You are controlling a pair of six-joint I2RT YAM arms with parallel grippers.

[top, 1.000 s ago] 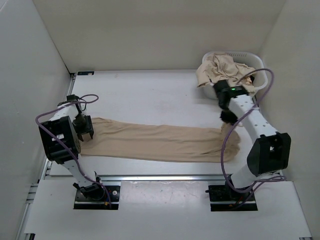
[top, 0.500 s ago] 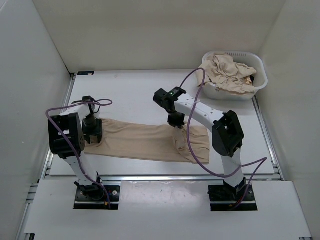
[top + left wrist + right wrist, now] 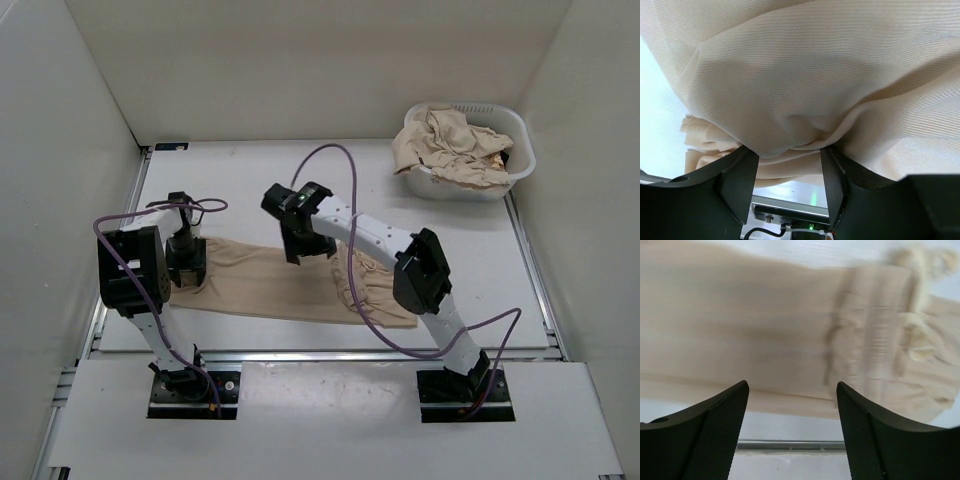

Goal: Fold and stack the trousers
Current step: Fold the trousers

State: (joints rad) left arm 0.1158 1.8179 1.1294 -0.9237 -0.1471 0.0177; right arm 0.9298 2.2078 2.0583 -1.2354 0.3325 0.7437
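The trousers (image 3: 270,285), part-folded on the table (image 3: 250,180).
Your left fingers (image 3: 740,180) rest part open at one end; your right fingers (image 3: 715,430) stand apart above them.

white slotted basket (image 3: 470,189) at far right corner of white table (image 3: 240,180), beside right wall

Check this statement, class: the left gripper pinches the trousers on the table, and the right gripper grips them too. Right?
No. The left gripper rests part open on the trousers, and the right gripper hangs open and empty above them, as the right wrist view shows.
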